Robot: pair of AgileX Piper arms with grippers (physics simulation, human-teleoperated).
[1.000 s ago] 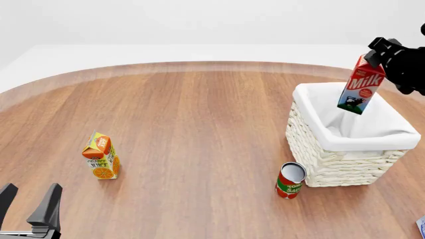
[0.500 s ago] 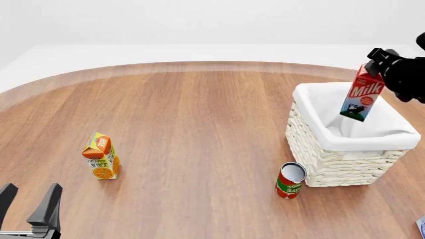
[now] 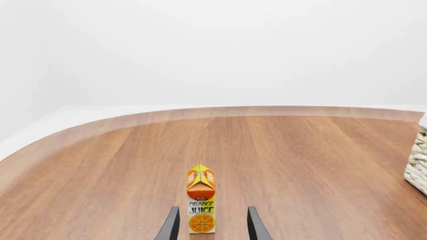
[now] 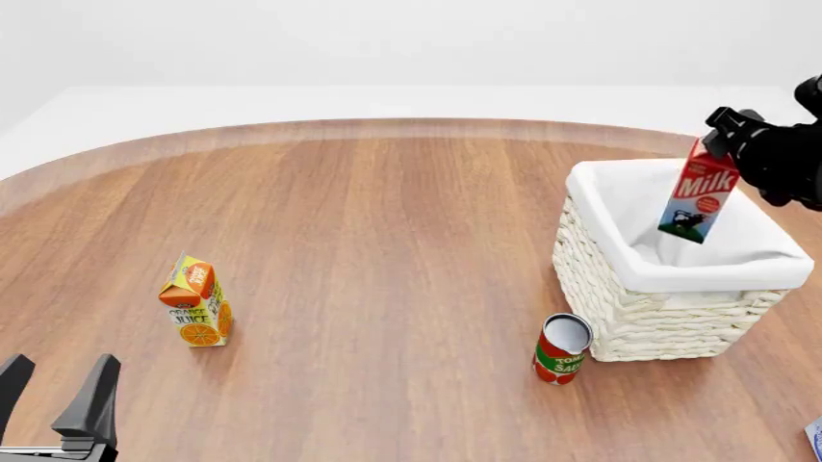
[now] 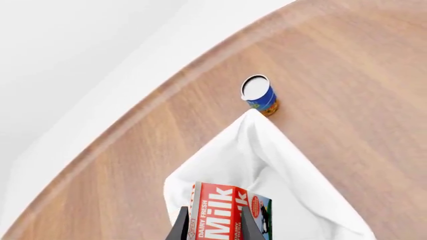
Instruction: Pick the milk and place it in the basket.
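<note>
The round wooden table (image 4: 385,221) fills most of the front view, with the cream wicker basket (image 4: 642,313) at its right side, white cloth lining folded over the rim. The right arm reaches in from the right edge, its black gripper (image 4: 722,123) clamped on the gable top of the milk carton (image 4: 698,197), which hangs tilted in the air over the basket's opening, lower end toward the white lining and clear of it. The left gripper (image 4: 58,385) sits low at the near left corner, its two dark fingers standing apart with nothing between them.

An orange juice carton (image 4: 195,303) stands upright on the left part of the table, well apart from the basket. A red tomato sauce can (image 4: 561,349) stands just beside the basket's near left corner.

The right wrist view looks down past the milk (image 5: 223,212), held between the two fingers, onto the basket's lining (image 5: 267,160), and shows a blue can (image 5: 259,95) on the table just beyond one basket corner, which the front view does not show. The left wrist view frames the juice carton (image 3: 201,200) between its parted fingers (image 3: 169,225), with a sliver of the basket's weave (image 3: 418,165) at the edge.
</note>
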